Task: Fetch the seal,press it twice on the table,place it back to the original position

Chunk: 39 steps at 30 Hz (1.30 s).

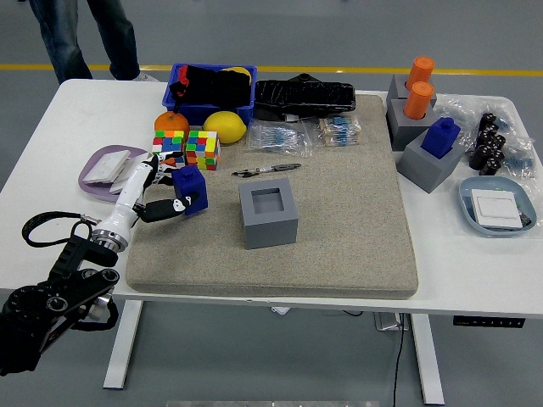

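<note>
You have the left hand pinching the blue seal between its fingers, over the left edge of the grey mat. Whether the seal's base touches the mat cannot be told from this view. The left arm comes in from the lower left corner, with a black cable looped near its wrist.

Take the grey holder as your landmark: it sits on the mat with its square pocket open, and the seal is just to its left, apart from it. A black pen lies just behind the holder. Further behind and to the left are 2 colour cubes, an orange, a lemon and a blue bin. A lilac dish sits left of the hand.

Well to the right of the holder, off the mat, 1 more blue seal stands in its own grey block, with 2 orange stamps behind it.

At the far left corner of the table, a person's legs show.
</note>
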Each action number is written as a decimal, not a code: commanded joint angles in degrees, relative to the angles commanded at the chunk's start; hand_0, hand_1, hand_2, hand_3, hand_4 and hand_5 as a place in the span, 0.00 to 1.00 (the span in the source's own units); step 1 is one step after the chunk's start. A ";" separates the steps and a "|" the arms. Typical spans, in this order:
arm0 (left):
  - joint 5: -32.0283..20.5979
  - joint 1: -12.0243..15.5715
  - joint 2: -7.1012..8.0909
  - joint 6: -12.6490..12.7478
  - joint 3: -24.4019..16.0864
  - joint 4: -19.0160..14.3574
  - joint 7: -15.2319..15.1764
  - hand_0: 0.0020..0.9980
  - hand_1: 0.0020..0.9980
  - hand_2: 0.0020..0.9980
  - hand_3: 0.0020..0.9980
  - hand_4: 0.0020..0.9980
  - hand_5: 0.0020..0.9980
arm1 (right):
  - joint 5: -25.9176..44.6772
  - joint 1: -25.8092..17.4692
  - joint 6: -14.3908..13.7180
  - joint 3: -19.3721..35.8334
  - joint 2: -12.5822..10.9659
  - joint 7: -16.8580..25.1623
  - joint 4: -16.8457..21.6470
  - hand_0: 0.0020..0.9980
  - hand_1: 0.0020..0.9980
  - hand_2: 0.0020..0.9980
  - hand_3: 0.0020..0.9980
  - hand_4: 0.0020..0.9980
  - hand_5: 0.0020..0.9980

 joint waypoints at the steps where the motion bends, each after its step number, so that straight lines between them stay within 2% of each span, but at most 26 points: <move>1: -0.10 0.07 -0.07 0.03 0.16 0.20 -0.07 0.57 0.46 0.41 0.82 0.68 0.00 | 0.00 0.01 -0.02 0.03 0.01 0.02 0.01 0.91 0.81 0.81 0.80 0.98 0.69; 18: -1.52 0.61 -0.80 -0.01 1.53 2.36 -0.38 0.57 0.46 0.41 0.82 0.68 0.00 | 0.35 0.01 0.01 -0.03 0.00 0.12 0.11 0.91 0.81 0.81 0.80 0.98 0.69; 26: -1.20 0.44 -0.60 0.05 1.13 1.68 -0.40 0.58 0.46 0.41 0.81 0.68 0.00 | 0.24 0.03 -0.02 0.20 -0.02 0.17 0.09 0.91 0.81 0.81 0.80 0.98 0.69; 31: -0.60 0.29 -0.31 0.06 0.18 0.17 -0.29 0.58 0.46 0.41 0.81 0.68 0.00 | 0.51 0.03 0.06 0.07 -0.01 0.16 0.16 0.91 0.81 0.81 0.80 0.98 0.69; 39: 2.16 -1.17 0.80 0.28 -3.47 -5.71 0.45 0.57 0.47 0.41 0.81 0.68 0.00 | 0.58 0.03 0.09 0.00 -0.03 0.14 0.18 0.91 0.81 0.81 0.80 0.98 0.69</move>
